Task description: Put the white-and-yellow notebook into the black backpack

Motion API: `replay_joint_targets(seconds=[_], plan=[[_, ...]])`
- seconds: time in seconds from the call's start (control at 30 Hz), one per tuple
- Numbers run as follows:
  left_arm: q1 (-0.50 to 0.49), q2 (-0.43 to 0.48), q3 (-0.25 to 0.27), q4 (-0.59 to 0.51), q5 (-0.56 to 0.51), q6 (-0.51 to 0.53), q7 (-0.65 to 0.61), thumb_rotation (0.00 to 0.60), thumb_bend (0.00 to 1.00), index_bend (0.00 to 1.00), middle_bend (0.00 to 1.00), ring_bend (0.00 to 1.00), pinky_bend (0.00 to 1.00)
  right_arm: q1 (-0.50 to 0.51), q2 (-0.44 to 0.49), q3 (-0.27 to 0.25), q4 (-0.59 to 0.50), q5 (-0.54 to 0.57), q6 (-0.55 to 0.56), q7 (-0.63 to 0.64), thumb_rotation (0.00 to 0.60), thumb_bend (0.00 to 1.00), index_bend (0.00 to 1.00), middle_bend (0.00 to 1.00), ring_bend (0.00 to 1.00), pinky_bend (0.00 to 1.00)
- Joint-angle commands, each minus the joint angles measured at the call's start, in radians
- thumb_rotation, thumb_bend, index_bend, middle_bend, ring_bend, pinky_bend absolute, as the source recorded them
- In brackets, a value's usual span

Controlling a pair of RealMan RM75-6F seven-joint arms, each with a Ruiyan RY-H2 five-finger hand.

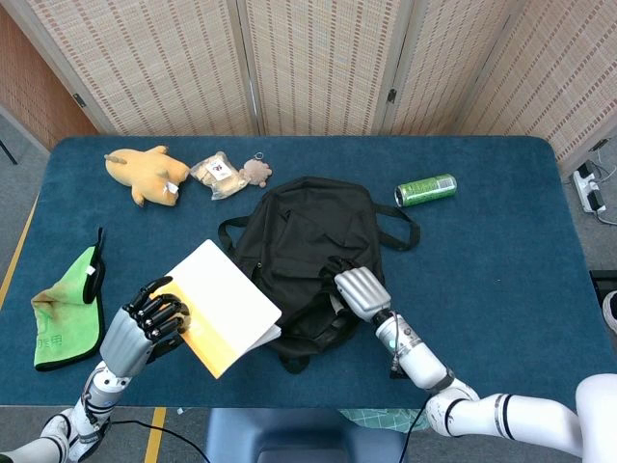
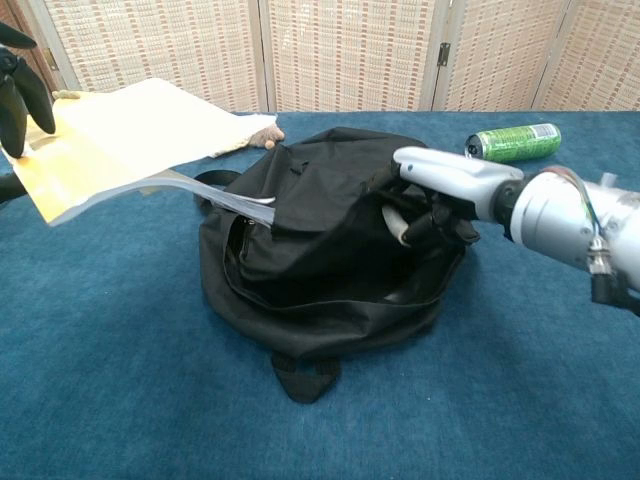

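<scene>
The left hand (image 1: 154, 318), dark-fingered with a grey back, grips the near-left end of the thin white-and-yellow paper notebook (image 1: 227, 304) and holds it tilted above the table, toward the near-left part of the blue-covered table (image 1: 501, 280). In the chest view the notebook's (image 2: 130, 135) far corner reaches the backpack's left side, and a loose page hangs down at the mouth of the bag; whether it is inside I cannot tell.

The right hand (image 1: 362, 291), silver-backed, rests on the right side of the soft black fabric backpack (image 1: 308, 246). In the chest view its fingers (image 2: 420, 222) curl down into the backpack's (image 2: 330, 250) fabric by the opening, gripping the edge.

The backpack lies flat at the middle of the table, straps spread toward the far side.

Near the right of the backpack, toward the far edge, lies a green drink can (image 1: 425, 190) on its side. At the far-left corner lie a yellow plush toy (image 1: 147, 175), a small clear packet (image 1: 218, 175) and a little brown bear keyring (image 1: 256, 172). By the left edge sits a crumpled green cloth (image 1: 69, 311).
</scene>
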Motion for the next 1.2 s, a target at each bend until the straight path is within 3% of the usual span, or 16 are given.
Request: replay_joint_targets(seconds=[0.03, 0.2, 0.7, 1.2], plan=[[-0.013, -0.007, 0.002, 0.006, 0.014, 0.008, -0.009, 0.600, 0.62, 0.71, 0.62, 0.52, 0.35, 0.022, -0.038, 0.059, 0.018, 0.080, 0.026, 0.003, 0.600, 0.81, 0.70, 0.29, 0.12, 0.19], [-0.032, -0.019, 0.011, 0.015, 0.040, 0.014, -0.006, 0.600, 0.62, 0.72, 0.65, 0.56, 0.41, 0.042, -0.060, 0.118, 0.009, 0.154, 0.060, 0.009, 0.600, 0.83, 0.69, 0.29, 0.12, 0.19], [-0.120, -0.053, 0.019, 0.000, 0.108, -0.003, 0.024, 0.600, 0.62, 0.72, 0.66, 0.56, 0.42, 0.107, -0.109, 0.238, 0.004, 0.256, 0.118, 0.065, 0.600, 0.85, 0.69, 0.29, 0.12, 0.19], [-0.193, -0.169, 0.008, 0.144, 0.075, -0.090, -0.017, 0.600, 0.62, 0.73, 0.68, 0.58, 0.43, 0.098, -0.074, 0.267, -0.073, 0.215, 0.141, 0.183, 0.600, 0.85, 0.67, 0.29, 0.12, 0.19]])
